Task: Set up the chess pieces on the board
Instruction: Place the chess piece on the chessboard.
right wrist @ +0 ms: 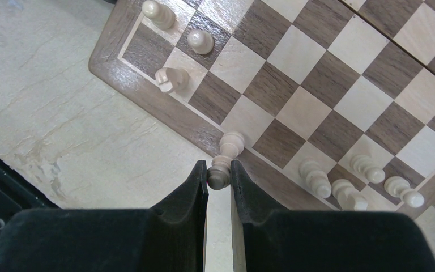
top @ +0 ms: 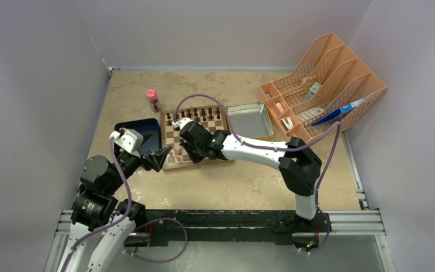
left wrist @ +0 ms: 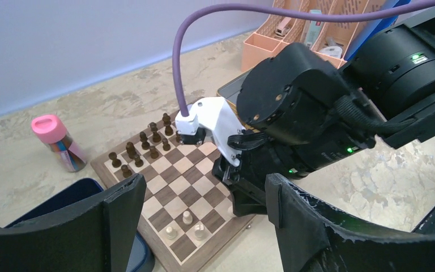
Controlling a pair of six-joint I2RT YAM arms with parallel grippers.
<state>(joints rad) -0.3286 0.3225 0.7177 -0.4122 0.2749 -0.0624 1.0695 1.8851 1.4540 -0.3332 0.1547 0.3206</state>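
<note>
Roughly halfway: dark pieces [left wrist: 141,148] line the far rows, and only a handful of pale pieces [right wrist: 340,181] are standing. Right gripper [right wrist: 219,170] is pinched shut on a pale piece [right wrist: 226,156], tilted over the near edge of the board [right wrist: 311,110]. Left gripper [left wrist: 204,192] gapes wide, empty, beside the board.

One chessboard [right wrist: 311,62] sits on the tabletop [top: 232,187], with eight pale chess pieces [right wrist: 200,41] at its near side and roughly a dozen dark chess pieces [left wrist: 131,148], too crowded to count exactly, at its far side, plus one dark blue tray [top: 147,131], one pink-capped bottle [top: 153,99], one metal tin [top: 250,119] and one orange file organizer [top: 340,68].
</note>
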